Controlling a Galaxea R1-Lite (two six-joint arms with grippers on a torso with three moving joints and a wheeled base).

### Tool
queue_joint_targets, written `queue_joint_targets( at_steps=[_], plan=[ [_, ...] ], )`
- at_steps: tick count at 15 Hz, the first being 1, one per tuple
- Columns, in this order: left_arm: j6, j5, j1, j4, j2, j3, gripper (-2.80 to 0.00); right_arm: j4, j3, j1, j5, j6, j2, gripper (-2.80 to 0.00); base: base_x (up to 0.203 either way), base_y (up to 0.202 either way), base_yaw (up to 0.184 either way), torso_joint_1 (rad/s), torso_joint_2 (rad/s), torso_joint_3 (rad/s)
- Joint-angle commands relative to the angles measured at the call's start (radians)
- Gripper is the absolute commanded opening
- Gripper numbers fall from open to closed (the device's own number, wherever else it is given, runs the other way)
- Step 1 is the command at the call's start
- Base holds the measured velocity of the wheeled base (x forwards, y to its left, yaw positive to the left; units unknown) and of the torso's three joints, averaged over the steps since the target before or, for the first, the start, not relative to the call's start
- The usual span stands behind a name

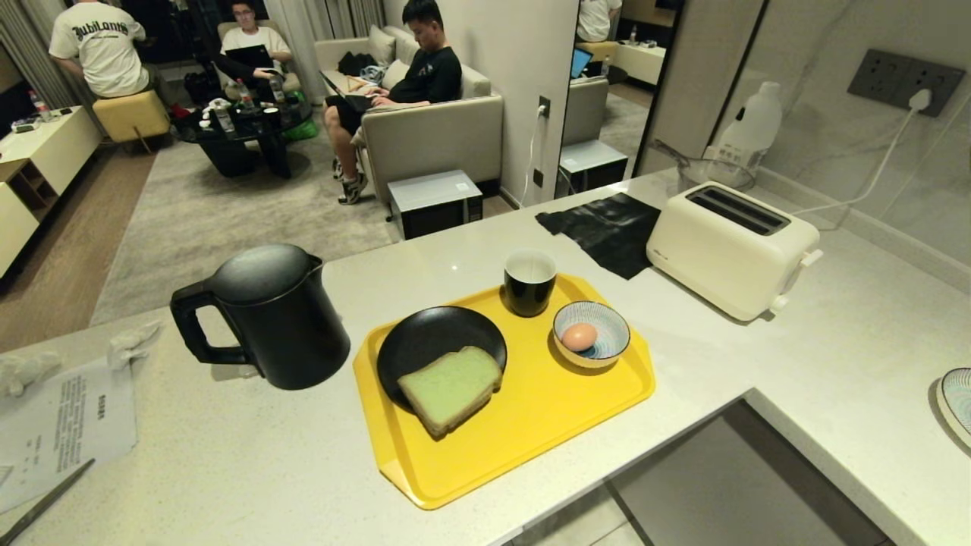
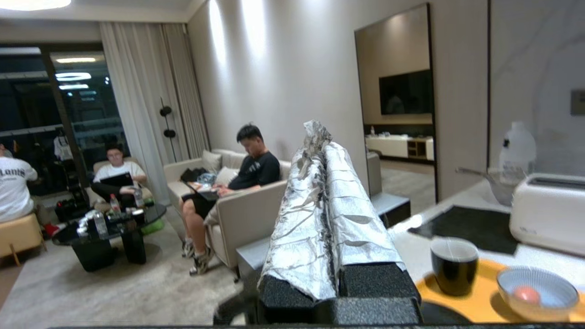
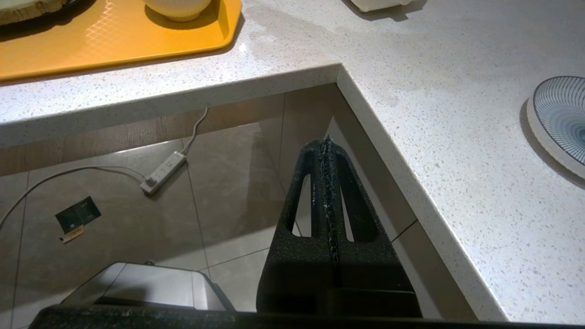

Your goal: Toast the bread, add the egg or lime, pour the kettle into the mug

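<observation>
Standing left of the yellow tray (image 1: 531,425) on the pale speckled counter (image 1: 796,356), the matte-black kettle (image 1: 273,318) dwarfs the green-faced bread (image 1: 449,388) on its black plate (image 1: 425,341), the black mug (image 1: 529,282) and the egg (image 1: 579,336) in a striped bowl (image 1: 607,341). A white toaster (image 1: 732,246) sits far right. Both the foil-wrapped left gripper (image 2: 322,137) and the right gripper (image 3: 327,141) have jaws pressed together, empty.

Head view: high above the counter (image 1: 834,364), angled down across the yellow tray (image 1: 531,432) toward the lounge beyond. Left wrist view: low at counter height, facing level toward the lounge, sharing the mug (image 2: 454,265) and toaster (image 2: 548,212). Right wrist view: above the counter edge, close, sharing the tray corner.
</observation>
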Motion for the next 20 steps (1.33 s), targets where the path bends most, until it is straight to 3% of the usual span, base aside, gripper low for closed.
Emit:
queue_joint_targets(
  at_steps=[1,7,11,13,15,19,20],
  plan=[
    [0.002,-0.002,-0.005,0.029,-0.094,0.080,-2.80,0.001,0.000,0.000,0.001,-0.001,0.001,-2.80,0.000,0.000,0.000,0.000,0.00,0.000],
    [0.025,0.005,-0.041,0.591,-0.249,0.100,-2.80,0.001,0.000,0.000,0.001,-0.001,0.001,-2.80,0.000,0.000,0.000,0.000,0.00,0.000],
    [0.038,-0.012,-0.030,0.749,-0.297,0.099,-2.80,0.001,0.000,0.000,0.001,-0.001,0.001,-2.80,0.000,0.000,0.000,0.000,0.00,0.000],
    [0.041,-0.073,0.008,0.817,-0.380,0.099,-2.80,0.001,0.000,0.000,0.001,-0.001,0.001,-2.80,0.000,0.000,0.000,0.000,0.00,0.000],
    [0.036,-0.092,0.012,0.880,-0.468,0.099,-2.80,0.002,0.000,0.000,0.001,-0.001,0.001,-2.80,0.000,0.000,0.000,0.000,0.00,0.000],
    [0.020,-0.083,0.010,0.968,-0.514,0.099,-2.80,0.001,0.000,0.000,0.001,-0.001,0.001,-2.80,0.000,0.000,0.000,0.000,0.00,0.000],
    [0.019,-0.044,0.010,0.971,-0.514,0.099,-2.80,0.001,0.000,0.000,0.001,-0.001,0.001,-2.80,0.000,0.000,0.000,0.000,0.00,0.000]
  ],
)
